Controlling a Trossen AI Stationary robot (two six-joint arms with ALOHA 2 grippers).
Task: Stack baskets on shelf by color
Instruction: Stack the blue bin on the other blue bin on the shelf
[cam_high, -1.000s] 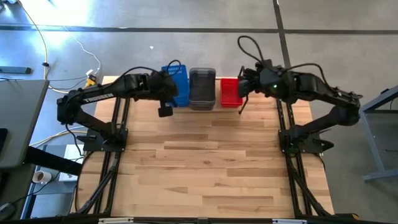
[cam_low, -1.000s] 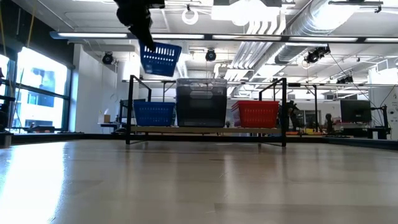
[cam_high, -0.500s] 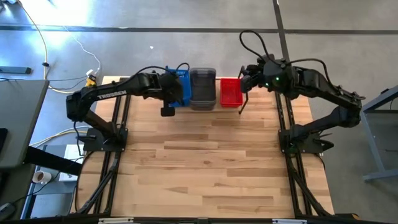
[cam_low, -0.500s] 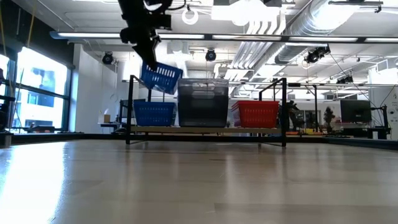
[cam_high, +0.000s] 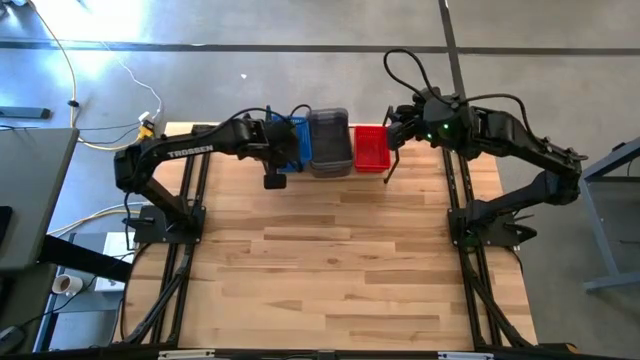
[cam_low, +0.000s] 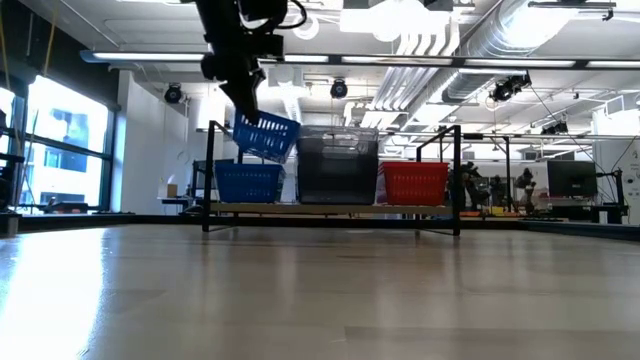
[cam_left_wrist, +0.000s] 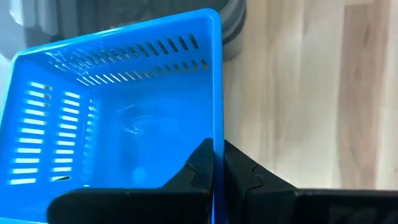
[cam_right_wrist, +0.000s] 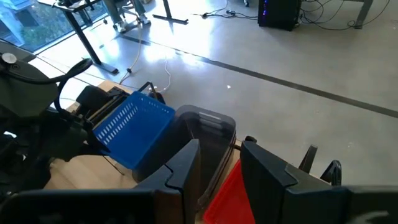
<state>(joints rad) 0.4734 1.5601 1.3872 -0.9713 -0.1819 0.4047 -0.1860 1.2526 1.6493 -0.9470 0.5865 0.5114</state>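
The black wire shelf stands at the table's far edge. On it sit blue baskets at the left, a smoky grey stack in the middle and red baskets at the right. My left gripper is shut on another blue basket, which hangs tilted just above the blue ones, beside the grey stack. My right gripper hovers open above the red baskets, holding nothing. My left gripper pinches the blue basket's side wall at its rim, one finger inside the basket and one outside. The fingers slant down from the table's near left. The basket hangs tilted; whether its lower edge touches the blue baskets below, I cannot tell.
The shelf's two looped end posts rise beside the outer stacks. The wooden tabletop in front of the shelf is bare. Black arm rails run along both table sides.
My left gripper has come down and toward the table's right with the blue basket, which has tipped further and now hangs just over the blue baskets on the shelf. The grey stack has slid a little toward the red baskets.
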